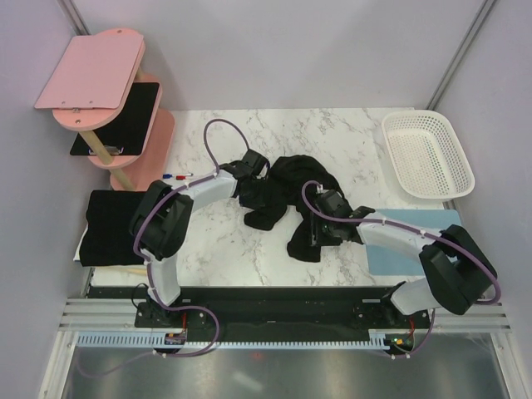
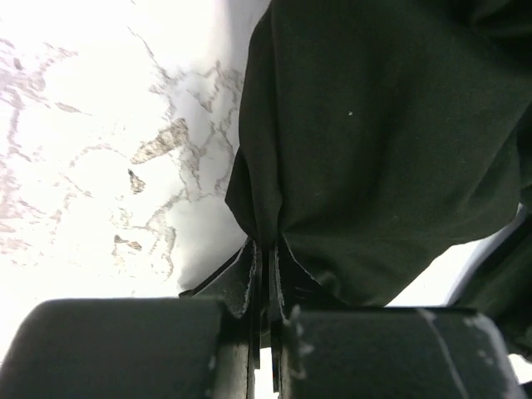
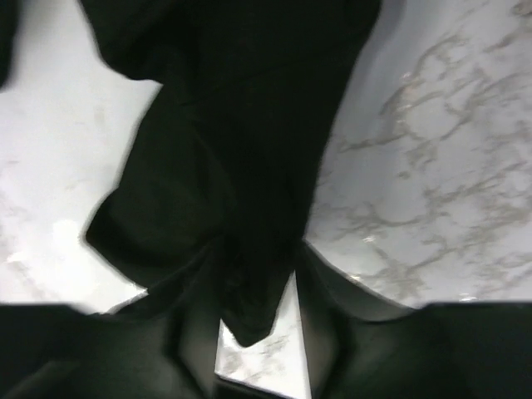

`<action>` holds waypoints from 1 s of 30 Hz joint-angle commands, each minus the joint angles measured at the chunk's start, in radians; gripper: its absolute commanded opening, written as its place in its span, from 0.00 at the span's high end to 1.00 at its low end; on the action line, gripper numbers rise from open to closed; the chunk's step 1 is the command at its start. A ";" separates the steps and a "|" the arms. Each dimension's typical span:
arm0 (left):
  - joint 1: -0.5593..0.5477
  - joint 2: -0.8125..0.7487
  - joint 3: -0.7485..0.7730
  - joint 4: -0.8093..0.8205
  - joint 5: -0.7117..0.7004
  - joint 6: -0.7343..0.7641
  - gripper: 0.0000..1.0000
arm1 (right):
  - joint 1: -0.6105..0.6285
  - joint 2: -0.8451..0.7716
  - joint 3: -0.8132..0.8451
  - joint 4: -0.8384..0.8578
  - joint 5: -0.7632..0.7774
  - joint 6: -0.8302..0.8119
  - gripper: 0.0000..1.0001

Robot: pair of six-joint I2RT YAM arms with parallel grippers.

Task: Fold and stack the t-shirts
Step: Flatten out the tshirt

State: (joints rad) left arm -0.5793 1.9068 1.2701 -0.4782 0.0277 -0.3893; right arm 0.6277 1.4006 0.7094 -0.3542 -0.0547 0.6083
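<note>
A crumpled black t-shirt point(image 1: 278, 187) lies in a heap in the middle of the marble table point(image 1: 349, 141). My left gripper point(image 1: 248, 172) is at its far left edge, shut on a thin fold of the cloth point(image 2: 366, 133); the jaws point(image 2: 268, 245) pinch it tight. My right gripper point(image 1: 314, 226) is at the near right end of the heap. Its fingers point(image 3: 259, 249) are closing on a thick bunch of the black cloth point(image 3: 233, 150), whose tip hangs between them. A second black t-shirt point(image 1: 112, 226) lies folded flat at the table's left edge. No chest print shows.
A white basket point(image 1: 428, 154) stands at the back right. A light blue mat point(image 1: 416, 218) lies under my right arm. A pink shelf stand point(image 1: 108, 91) with a black board point(image 1: 116, 116) is at the back left. Two pens point(image 1: 176, 176) lie beside it.
</note>
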 commanded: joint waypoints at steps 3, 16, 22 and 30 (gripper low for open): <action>0.006 -0.020 0.078 -0.026 -0.095 0.020 0.98 | 0.043 0.035 0.087 -0.095 0.341 0.031 0.85; 0.162 -0.313 0.201 -0.218 -0.152 0.073 0.98 | 0.041 -0.147 0.383 -0.275 0.702 -0.077 1.00; 0.182 -0.543 0.259 -0.306 -0.213 0.092 0.98 | 0.041 -0.352 0.447 -0.284 0.809 -0.154 1.00; 0.180 -0.828 0.333 -0.437 -0.227 0.086 0.98 | 0.041 -0.586 0.510 -0.246 0.745 -0.294 1.00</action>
State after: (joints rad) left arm -0.4015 1.1885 1.5272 -0.8181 -0.1566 -0.3408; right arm 0.6659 0.9016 1.1534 -0.6128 0.6872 0.4110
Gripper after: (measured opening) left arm 0.036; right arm 0.010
